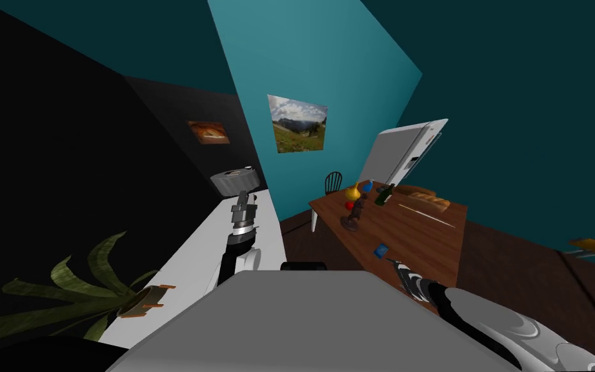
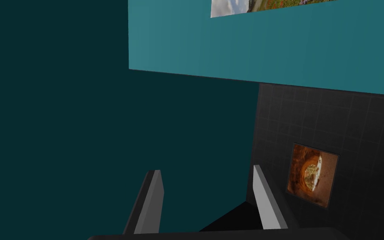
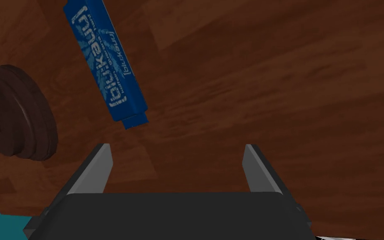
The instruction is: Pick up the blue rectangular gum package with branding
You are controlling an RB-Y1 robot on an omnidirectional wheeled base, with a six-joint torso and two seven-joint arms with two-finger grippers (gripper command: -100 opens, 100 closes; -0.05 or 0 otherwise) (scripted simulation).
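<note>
there, "blu:kauw" on blue gum package [image 3: 105,62]

tabletop [image 1: 428,242]: brown wood; dark figurine [image 1: 355,211] on round base
bottle [image 1: 384,194]: green, figurine's 2 o'clock
chair [image 1: 333,182]: figurine's 11 o'clock

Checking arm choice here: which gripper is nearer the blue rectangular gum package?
Right. The right gripper hovers over the brown wooden table, the blue rectangular gum package just beyond its open fingers. The left gripper is raised beside the white surface, well away.
</note>
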